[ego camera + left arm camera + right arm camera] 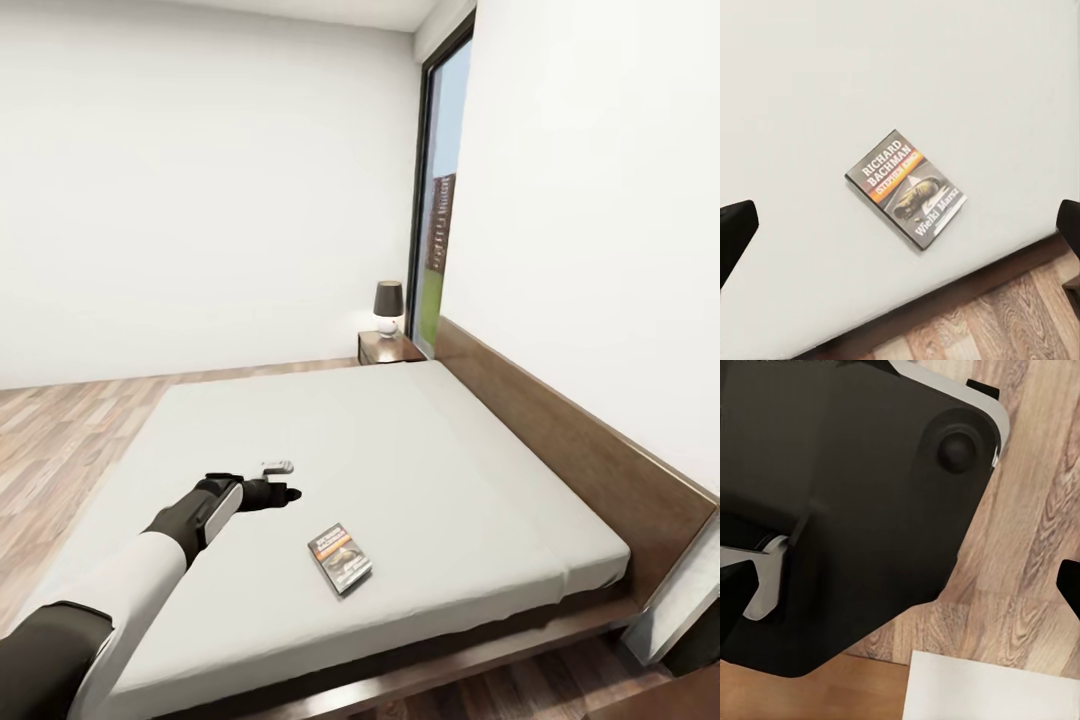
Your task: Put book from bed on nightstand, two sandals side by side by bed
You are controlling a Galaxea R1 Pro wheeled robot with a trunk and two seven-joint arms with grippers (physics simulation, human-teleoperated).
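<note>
Head view: the book (340,558) lies flat on the bed (400,450), near the mattress's front edge, with broad bare mattress around it. The left gripper (283,492) hovers over the mattress just beside the book, apart from it; its fingers (733,232) stand spread wide, gripping nothing. A nightstand (390,348) carrying a lamp (388,306) stands at the bed's far corner. The right fingers (735,589) are parted above the wood floor (1035,525).
</note>
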